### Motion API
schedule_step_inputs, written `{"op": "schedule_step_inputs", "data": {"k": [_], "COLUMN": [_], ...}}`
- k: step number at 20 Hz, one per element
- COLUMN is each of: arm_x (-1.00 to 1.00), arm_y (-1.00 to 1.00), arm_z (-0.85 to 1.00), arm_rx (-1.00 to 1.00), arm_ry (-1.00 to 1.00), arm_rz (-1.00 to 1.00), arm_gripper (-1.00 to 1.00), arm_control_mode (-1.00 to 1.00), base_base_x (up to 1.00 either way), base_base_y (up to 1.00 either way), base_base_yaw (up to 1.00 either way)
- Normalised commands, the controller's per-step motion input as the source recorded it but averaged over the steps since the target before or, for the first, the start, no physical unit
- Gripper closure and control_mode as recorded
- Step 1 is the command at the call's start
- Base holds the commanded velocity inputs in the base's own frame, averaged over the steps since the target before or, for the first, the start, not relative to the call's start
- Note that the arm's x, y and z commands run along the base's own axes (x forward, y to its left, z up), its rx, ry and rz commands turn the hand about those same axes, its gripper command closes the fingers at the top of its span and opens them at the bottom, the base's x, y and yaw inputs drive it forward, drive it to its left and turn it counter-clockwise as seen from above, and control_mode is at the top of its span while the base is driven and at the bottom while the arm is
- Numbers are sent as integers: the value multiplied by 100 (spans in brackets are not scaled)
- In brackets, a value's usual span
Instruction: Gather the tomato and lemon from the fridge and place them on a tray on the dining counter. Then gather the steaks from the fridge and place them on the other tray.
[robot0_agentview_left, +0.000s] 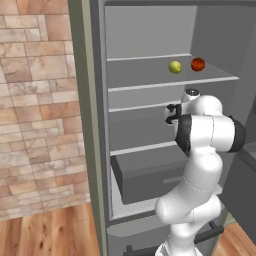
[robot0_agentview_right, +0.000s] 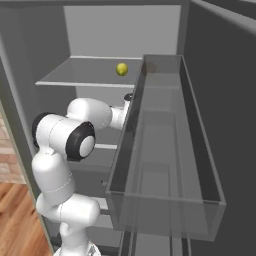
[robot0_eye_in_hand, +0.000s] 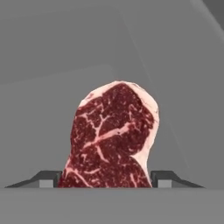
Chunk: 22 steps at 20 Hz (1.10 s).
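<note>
Marbled red steak (robot0_eye_in_hand: 111, 140), pale fat rim, between dark fingers (robot0_eye_in_hand: 48, 180).

Fridge (robot0_agentview_left: 150, 30): fills centre and right of the left base frame, door open. Upper shelf (robot0_agentview_left: 150, 82): lemon (robot0_agentview_left: 175, 67) left, tomato (robot0_agentview_left: 198, 64) just beside it to the right, both toward the back, upper right of frame. Arm (robot0_agentview_left: 202, 150): lower right, reaching into the fridge below that shelf. Door bin (robot0_agentview_right: 165, 200): right half of the right base frame, before the tomato. Steak (robot0_eye_in_hand: 111, 135): centre of the hand frame, between the jaws.
</note>
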Motion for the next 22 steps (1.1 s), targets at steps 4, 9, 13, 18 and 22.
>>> {"op": "schedule_step_inputs", "data": {"k": [4, 9, 13, 18, 22], "arm_x": [-82, -96, -99, -95, -66], "arm_y": [4, 2, 4, 10, 23], "arm_z": [-48, -24, 37, 94, 100], "arm_rx": [0, 0, 0, 0, 1], "arm_ry": [-16, -16, -15, -4, 12], "arm_rz": [0, -1, 0, 0, 0], "arm_gripper": [100, 100, 100, 100, 100], "arm_control_mode": [-100, -100, -100, -100, -100], "base_base_x": [0, 0, 0, 0, 0], "base_base_y": [0, 0, 0, 0, 0], "base_base_yaw": [0, 0, 0, 0, 0]}}
